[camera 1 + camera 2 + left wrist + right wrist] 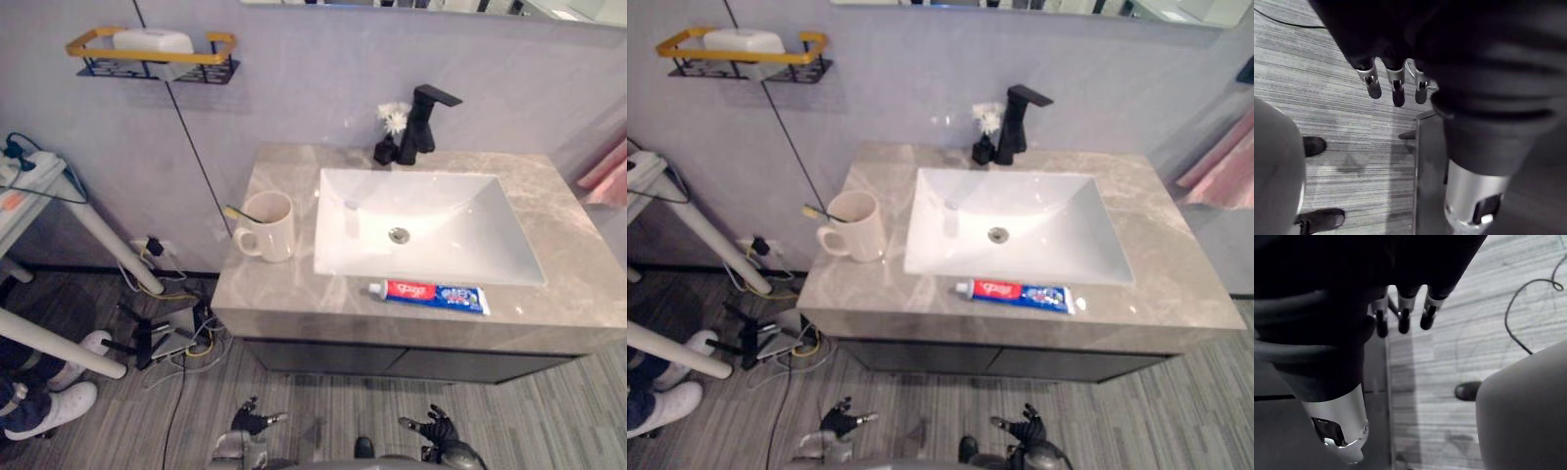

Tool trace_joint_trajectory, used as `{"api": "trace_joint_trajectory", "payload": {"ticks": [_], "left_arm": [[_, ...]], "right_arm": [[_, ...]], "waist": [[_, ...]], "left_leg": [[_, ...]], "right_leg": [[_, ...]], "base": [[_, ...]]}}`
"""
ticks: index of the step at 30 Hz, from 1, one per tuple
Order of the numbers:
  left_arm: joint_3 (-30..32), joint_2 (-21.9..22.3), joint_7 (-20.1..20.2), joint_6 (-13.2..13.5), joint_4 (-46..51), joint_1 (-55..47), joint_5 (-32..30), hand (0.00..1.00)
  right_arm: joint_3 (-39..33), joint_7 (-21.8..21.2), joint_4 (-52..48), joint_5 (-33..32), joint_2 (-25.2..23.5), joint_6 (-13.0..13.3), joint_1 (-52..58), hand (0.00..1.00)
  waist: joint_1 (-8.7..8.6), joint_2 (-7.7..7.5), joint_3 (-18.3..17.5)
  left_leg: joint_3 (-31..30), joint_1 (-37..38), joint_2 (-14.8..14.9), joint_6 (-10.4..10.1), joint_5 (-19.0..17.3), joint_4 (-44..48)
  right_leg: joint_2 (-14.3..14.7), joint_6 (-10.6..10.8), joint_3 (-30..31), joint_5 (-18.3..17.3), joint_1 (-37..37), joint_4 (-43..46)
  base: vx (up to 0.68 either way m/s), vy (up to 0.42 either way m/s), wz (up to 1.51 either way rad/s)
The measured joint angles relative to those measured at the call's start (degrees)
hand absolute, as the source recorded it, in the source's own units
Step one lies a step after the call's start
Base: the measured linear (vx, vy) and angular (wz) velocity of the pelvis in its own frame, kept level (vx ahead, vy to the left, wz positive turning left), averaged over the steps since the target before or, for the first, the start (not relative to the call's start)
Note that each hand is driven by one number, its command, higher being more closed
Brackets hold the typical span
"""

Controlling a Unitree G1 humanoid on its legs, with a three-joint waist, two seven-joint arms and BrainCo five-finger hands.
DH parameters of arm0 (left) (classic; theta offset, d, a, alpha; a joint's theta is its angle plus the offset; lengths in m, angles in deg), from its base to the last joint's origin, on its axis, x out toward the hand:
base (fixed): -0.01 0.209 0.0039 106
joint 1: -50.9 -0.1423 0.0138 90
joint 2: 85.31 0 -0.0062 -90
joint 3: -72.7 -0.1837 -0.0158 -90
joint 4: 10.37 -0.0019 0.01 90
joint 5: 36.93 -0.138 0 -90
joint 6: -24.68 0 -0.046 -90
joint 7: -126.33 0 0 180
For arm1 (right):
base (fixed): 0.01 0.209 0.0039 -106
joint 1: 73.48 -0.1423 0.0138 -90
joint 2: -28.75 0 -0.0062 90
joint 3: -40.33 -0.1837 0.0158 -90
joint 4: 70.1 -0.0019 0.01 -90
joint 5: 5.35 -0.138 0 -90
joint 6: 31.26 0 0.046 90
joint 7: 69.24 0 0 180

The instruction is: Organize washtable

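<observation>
Hands low: my left hand (251,421) is at lower centre-left of the frame and my right hand (439,428) at lower centre-right. Both are over the grey plank floor (549,421), well apart from the grey marble-look washtable counter (284,289). In the wrist views both hands' fingers (1396,90) hang straight and relaxed, nothing held.

On the counter:
- White rectangular sink (441,220) mid-frame.
- Red-white-blue toothpaste tube (428,295) lying flat just below the sink's front edge, right of centre.
- Cream ceramic mug (271,228) upright left of the sink, with a yellow-handled toothbrush (240,212) leaning out of it.
- Matte black faucet (423,122) at the back edge, with a small white flower in a dark vase (392,127) just beside it.

Black wire wall shelf with yellow rim (196,59) at upper left, holding a white rounded box (152,41).
</observation>
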Motion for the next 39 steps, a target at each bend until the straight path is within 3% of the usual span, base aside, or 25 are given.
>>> {"api": "trace_joint_trajectory", "payload": {"ticks": [3, 10, 19, 27, 34, 39], "left_arm": [[0.0, -0.9, 0.0, 0.0, 0.0, -1.0, 0.0, 0.0], [0.0, -0.9, 0.0, 0.0, 0.0, -1.0, 0.0, 0.0], [-2.4, -1.2, 0.0, 0.1, 0.0, -1.0, 0.1, 0.0], [-3.9, -1.4, -0.1, 0.2, 0.0, -1.0, 0.2, 0.0], [-3.3, -1.5, -0.2, 0.2, 0.3, -1.3, 0.2, 0.0], [-3.3, -2.4, 0.0, 0.7, 1.6, -2.9, 0.1, 0.0]], "right_arm": [[-0.1, 0.0, 0.8, -0.1, 0.7, 0.1, 0.1, 0.0], [-0.1, -0.1, 0.8, -0.3, 0.7, 0.1, 0.1, 0.0], [-0.6, -1.3, 0.9, -6.7, 1.0, 0.7, 1.3, 0.0], [-4.9, -0.9, -1.6, -8.6, 1.9, 1.1, 4.3, 0.0], [-17.8, -0.5, -5.7, -8.5, 8.2, 1.0, 7.3, 0.0], [-21.6, 0.6, -22.2, -5.3, 16.7, 0.9, 8.3, 0.0]], "waist": [[-0.05, -0.32, -1.2], [-0.03, -0.32, -1.2], [-0.02, -0.23, -1.2], [-0.03, -0.2, -1.1], [-0.52, 0.0, -1.2], [-2.3, 0.11, -1.4]], "left_leg": [[-0.1, 0.2, -1.7, 1.0, 0.6, -0.9], [-0.2, 0.2, -1.7, 1.0, 0.6, -0.9], [-0.5, 2.3, -1.2, 0.9, 0.6, -0.8], [1.0, 2.9, -0.3, 0.8, 0.6, -0.4], [3.8, 3.3, 1.1, -0.2, 0.0, -0.2], [5.4, 3.4, 2.2, -1.1, -0.7, 0.3]], "right_leg": [[-1.3, 1.0, 0.0, 1.2, -0.1, -0.9], [-1.3, 1.0, -0.1, 1.2, 0.0, -1.0], [-1.4, 1.0, -1.5, 1.2, 2.8, -1.6], [-0.7, 1.0, -0.6, 1.2, 2.8, -1.9], [0.6, 0.5, 1.1, 0.8, 2.1, -1.7], [1.7, 0.0, 2.2, 0.5, 1.8, -1.6]], "base": [[-0.07, 0.015, -0.03], [0.0, 0.0, 0.0], [-0.03, -0.015, 0.06], [-0.07, -0.029, -0.08], [0.0, -0.029, -0.18], [0.03, -0.036, -0.14]]}}
